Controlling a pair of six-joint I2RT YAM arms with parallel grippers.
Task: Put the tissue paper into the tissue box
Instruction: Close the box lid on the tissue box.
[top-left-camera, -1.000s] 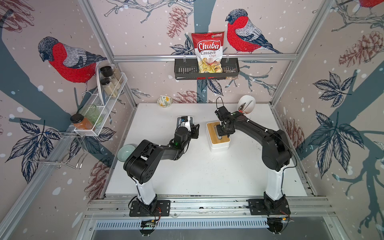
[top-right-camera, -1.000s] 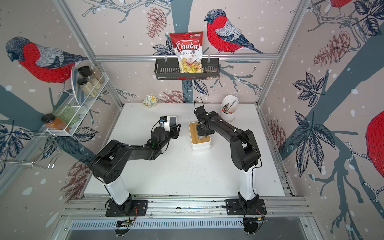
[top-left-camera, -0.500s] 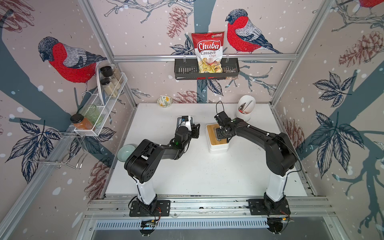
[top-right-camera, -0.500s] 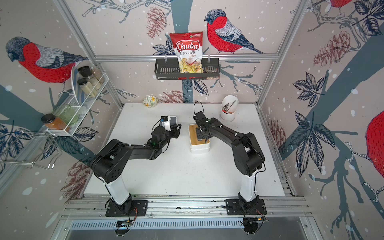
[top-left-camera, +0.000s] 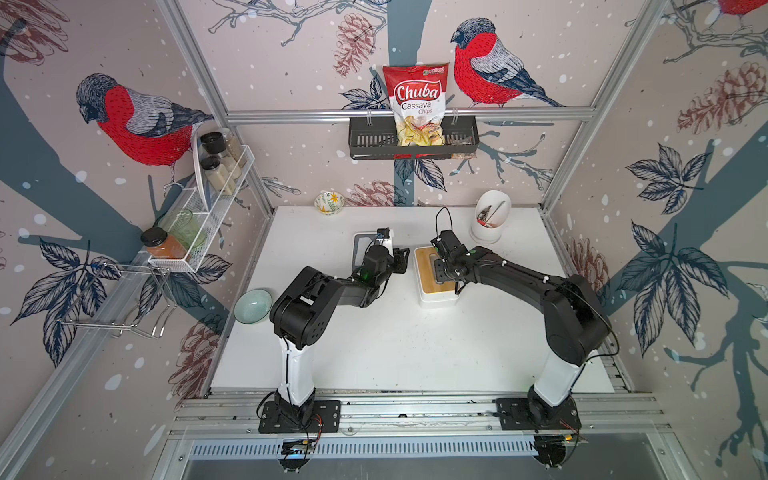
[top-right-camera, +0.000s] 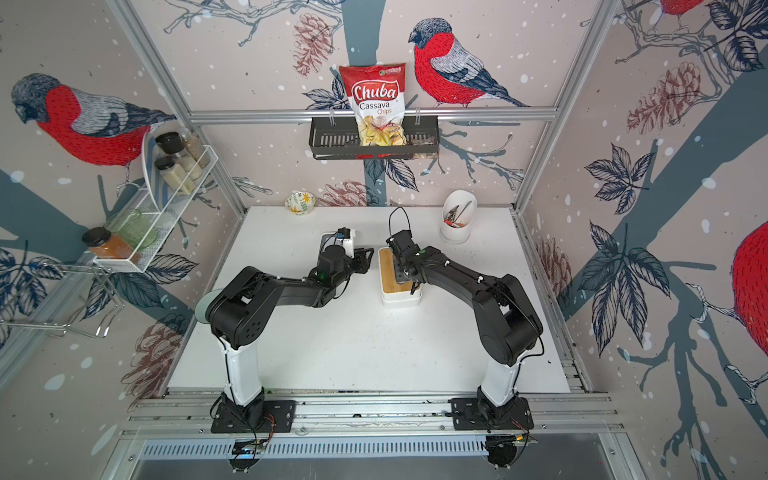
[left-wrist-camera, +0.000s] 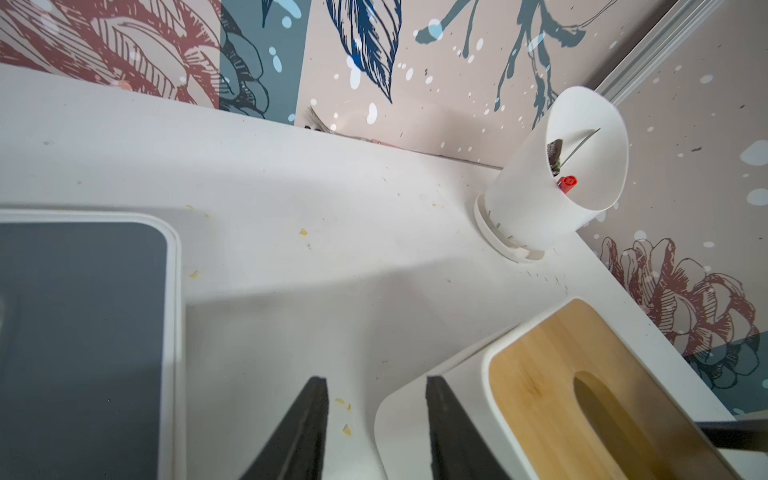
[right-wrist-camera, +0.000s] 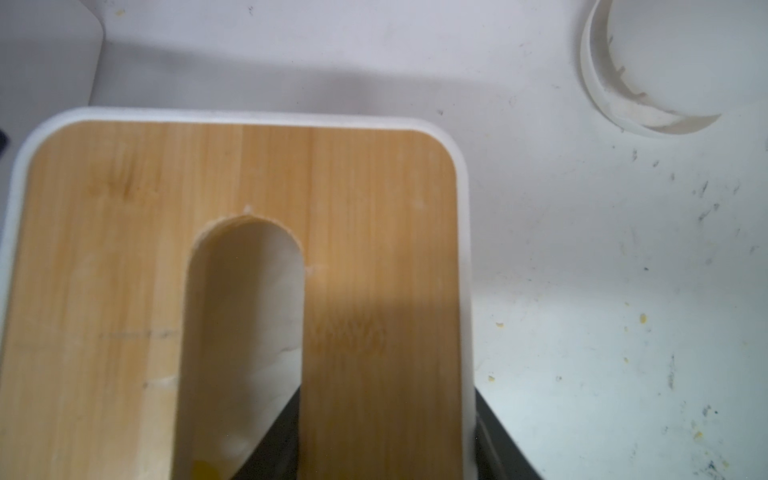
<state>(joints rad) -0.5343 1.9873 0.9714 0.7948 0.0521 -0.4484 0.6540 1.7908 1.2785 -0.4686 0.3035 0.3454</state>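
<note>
tissue box – long axis and slot front-to-back on bench, interior white | cup – utensils | left end effector parted, empty | right end effector astride slot edge, grip unclear

right gripper: cropped, partly behind tissue box | tissue box: blurred, cropped

table | tissue box ctr | scale beside | utensil pot, floral bowl rear | green bowl L edge
</note>
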